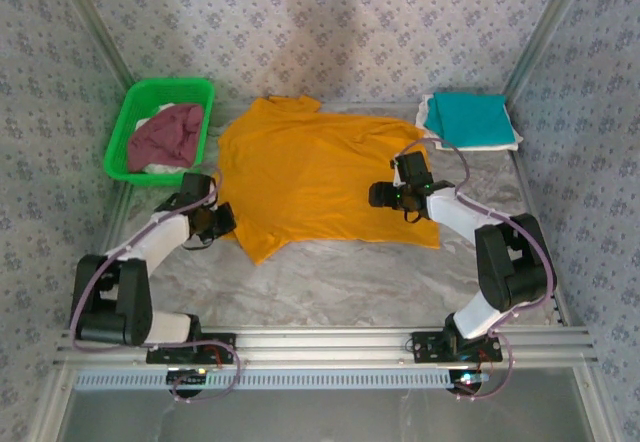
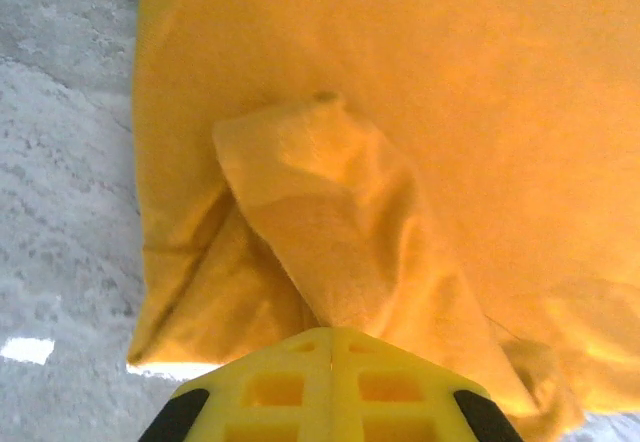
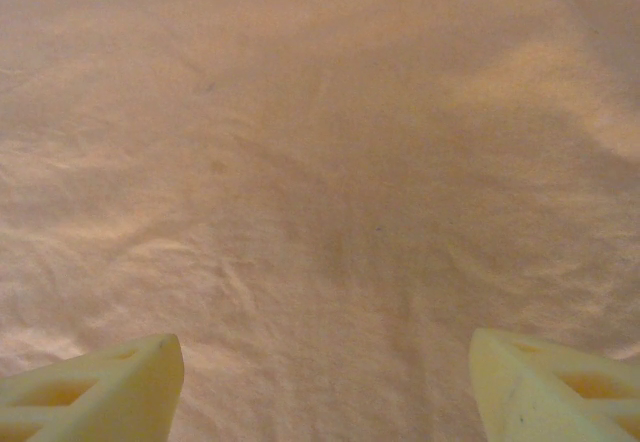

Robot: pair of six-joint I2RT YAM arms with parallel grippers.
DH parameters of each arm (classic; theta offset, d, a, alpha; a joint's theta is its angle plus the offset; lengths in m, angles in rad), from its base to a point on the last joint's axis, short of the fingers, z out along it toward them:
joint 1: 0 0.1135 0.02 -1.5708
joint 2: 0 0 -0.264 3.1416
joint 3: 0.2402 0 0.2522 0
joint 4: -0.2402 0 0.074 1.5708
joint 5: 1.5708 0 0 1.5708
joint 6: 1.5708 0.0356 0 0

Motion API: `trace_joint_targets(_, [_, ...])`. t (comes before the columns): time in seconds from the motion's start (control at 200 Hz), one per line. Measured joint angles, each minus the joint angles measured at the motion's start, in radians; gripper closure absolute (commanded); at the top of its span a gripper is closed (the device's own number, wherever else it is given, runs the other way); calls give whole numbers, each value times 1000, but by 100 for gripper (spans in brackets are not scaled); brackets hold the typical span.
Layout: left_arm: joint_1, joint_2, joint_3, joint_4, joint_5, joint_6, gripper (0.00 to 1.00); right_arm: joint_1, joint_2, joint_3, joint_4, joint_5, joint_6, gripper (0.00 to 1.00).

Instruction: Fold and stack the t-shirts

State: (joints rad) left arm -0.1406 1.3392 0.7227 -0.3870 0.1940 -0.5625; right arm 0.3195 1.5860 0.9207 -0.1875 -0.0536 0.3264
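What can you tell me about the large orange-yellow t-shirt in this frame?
The large orange-yellow soft cloth t-shirt lies spread mostly flat on the grey marbled table, collar toward the left, no print showing. Its near-left edge is bunched into a raised fold, pinched by the shut left gripper. The open right gripper is over its lightly wrinkled right side.

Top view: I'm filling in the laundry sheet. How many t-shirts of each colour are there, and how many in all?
Orange t-shirt: 1
Teal t-shirt: 1
Maroon t-shirt: 1
White t-shirts, mostly hidden: 2, white one under the teal, white one under the maroon
Total: 5
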Motion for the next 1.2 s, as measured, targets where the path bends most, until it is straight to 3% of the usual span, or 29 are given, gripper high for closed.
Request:
trace_joint_targets(0.47, [-72,-441,-200,-229,-11,-210,100,-23,-67,-45,-176,39,128,22])
trace_joint_targets(0.655, [-78,-586,-231,-312,-21,-289,100,-145,-208,-158,-249,20,200,22])
trace_joint_targets(0.859, [-113,-617,-235,-320,-29,-336,100,-305,-274,-241,-279,-18,222,23])
trace_joint_targets(1.204, [-144,-610,-240,-307,-63,-349,100,-355,-244,-262,-223,-85,220,31])
